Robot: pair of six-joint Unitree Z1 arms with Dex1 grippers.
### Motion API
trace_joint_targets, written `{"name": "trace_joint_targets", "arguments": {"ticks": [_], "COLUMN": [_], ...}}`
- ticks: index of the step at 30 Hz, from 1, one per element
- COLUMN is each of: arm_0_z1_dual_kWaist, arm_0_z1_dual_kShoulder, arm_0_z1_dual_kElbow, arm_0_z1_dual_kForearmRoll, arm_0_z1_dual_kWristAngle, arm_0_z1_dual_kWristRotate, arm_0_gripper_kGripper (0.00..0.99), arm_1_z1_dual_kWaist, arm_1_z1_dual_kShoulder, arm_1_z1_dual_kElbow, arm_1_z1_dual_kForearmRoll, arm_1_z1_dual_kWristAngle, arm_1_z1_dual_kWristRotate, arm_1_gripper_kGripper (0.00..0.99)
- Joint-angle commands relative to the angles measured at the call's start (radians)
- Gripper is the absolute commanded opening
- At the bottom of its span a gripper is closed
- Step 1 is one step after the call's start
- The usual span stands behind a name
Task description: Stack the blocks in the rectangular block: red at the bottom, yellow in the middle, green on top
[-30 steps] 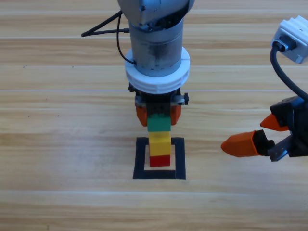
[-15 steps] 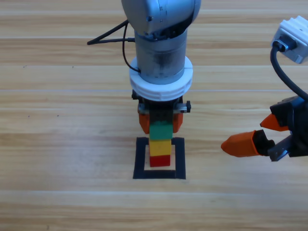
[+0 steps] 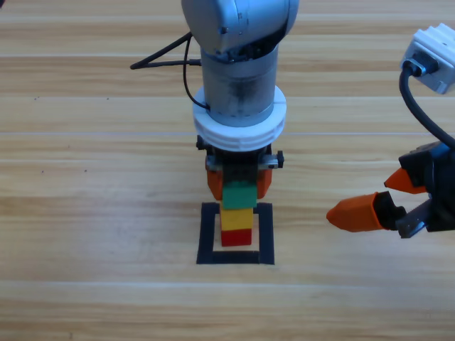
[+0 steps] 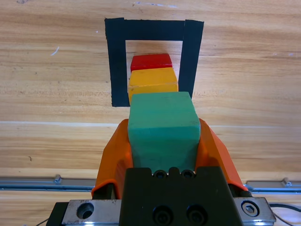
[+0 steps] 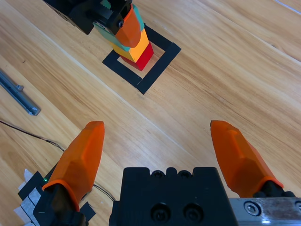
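The red block [image 3: 236,237] stands inside the black tape square [image 3: 208,234], with the yellow block [image 3: 237,218] on top of it. My left gripper [image 3: 238,186] reaches down from the top and is shut on the green block [image 3: 239,194], right over the yellow one. I cannot tell whether the two touch. In the left wrist view the orange jaws clasp both sides of the green block [image 4: 162,127], with the yellow block [image 4: 153,80], the red block [image 4: 151,61] and the tape square [image 4: 115,61] beyond. My right gripper [image 3: 359,199] waits open at the right.
A black cable [image 3: 160,55] sticks out from the left side of the left arm. In the right wrist view the stack [image 5: 139,51] and the tape square [image 5: 157,66] lie far ahead of the open right gripper [image 5: 157,126]. A metal rail [image 5: 19,96] shows at that view's left.
The left gripper has come down with the green block, closing the gap to the yellow block, and shifted slightly right. The right arm has held still.
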Motion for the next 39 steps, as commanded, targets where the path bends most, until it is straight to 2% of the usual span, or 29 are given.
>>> {"name": "trace_joint_targets", "arguments": {"ticks": [1, 16, 39], "arm_0_z1_dual_kWaist": [-0.004, 0.006, 0.027], "arm_0_z1_dual_kShoulder": [0.045, 0.027, 0.035], "arm_0_z1_dual_kElbow": [-0.021, 0.002, 0.017], "arm_0_z1_dual_kForearmRoll": [0.008, 0.009, 0.009], "arm_0_z1_dual_kWristAngle": [-0.009, -0.001, 0.001], "arm_0_z1_dual_kWristRotate": [-0.047, -0.098, -0.047], "arm_0_gripper_kGripper": [0.112, 0.112, 0.11], "arm_1_z1_dual_kWaist": [-0.026, -0.026, -0.026], "arm_1_z1_dual_kShoulder": [0.045, 0.047, 0.047], "arm_1_z1_dual_kElbow": [0.025, 0.027, 0.027], "arm_1_z1_dual_kForearmRoll": [-0.022, -0.022, -0.022], "arm_1_z1_dual_kWristAngle": [0.013, 0.014, 0.016], "arm_1_z1_dual_kWristRotate": [0.002, 0.002, 0.002], "arm_1_gripper_kGripper": [0.99, 0.99, 0.99]}}
